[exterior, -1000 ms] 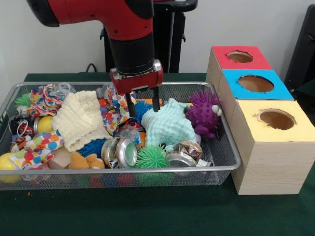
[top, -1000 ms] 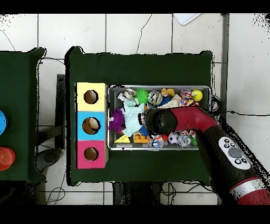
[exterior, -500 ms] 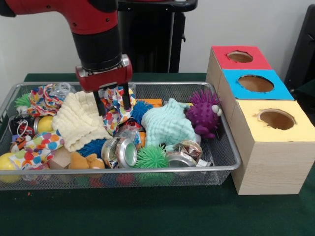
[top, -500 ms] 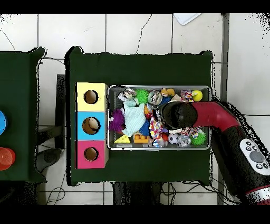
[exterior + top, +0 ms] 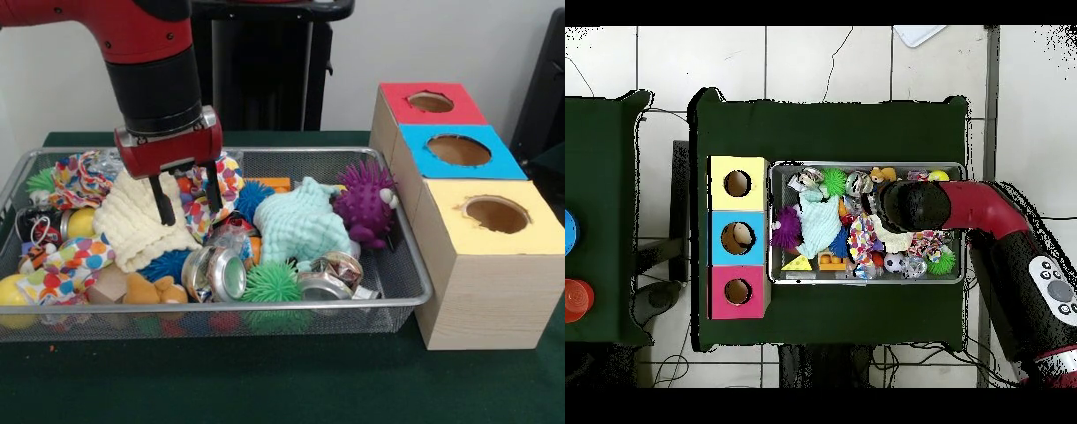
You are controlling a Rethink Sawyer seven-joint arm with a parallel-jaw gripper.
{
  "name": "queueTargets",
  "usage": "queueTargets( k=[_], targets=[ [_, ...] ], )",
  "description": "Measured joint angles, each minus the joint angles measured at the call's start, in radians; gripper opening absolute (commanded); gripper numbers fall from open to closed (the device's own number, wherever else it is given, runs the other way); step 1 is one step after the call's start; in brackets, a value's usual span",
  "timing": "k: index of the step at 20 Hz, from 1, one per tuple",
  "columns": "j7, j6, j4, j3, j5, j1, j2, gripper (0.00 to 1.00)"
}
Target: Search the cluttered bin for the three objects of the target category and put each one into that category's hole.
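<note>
My gripper (image 5: 190, 203) hangs open and empty in the wire bin (image 5: 265, 309). One finger is over the cream knitted cloth (image 5: 137, 221), the other over the polka-dot cloth (image 5: 210, 181). A mint cloth (image 5: 300, 225) lies to the right of it, beside a purple spiky toy (image 5: 364, 203). Right of the bin stand the red box (image 5: 431, 103), blue box (image 5: 459, 150) and yellow box (image 5: 497, 215), each with a round hole on top. In the overhead view the arm's wrist (image 5: 915, 205) hides the gripper; the mint cloth (image 5: 820, 222) shows near the boxes (image 5: 737, 238).
A green spiky ball (image 5: 272, 283) and two crushed cans (image 5: 216, 272) (image 5: 328, 274) lie at the bin's front. Yellow balls (image 5: 78, 223), a plush toy (image 5: 152, 290) and more patterned cloth (image 5: 75, 256) crowd the left end. Green cloth covers the table (image 5: 265, 380).
The gripper has travelled left in the front view, from above the mint cloth to above the cream cloth, and has risen a little. It stayed open and empty.
</note>
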Motion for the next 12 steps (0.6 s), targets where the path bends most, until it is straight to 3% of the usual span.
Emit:
queueTargets(
  k=[12],
  targets=[
    [-0.036,0.000,-0.126,0.043,-0.062,0.003,0.081,1.00]
  ],
)
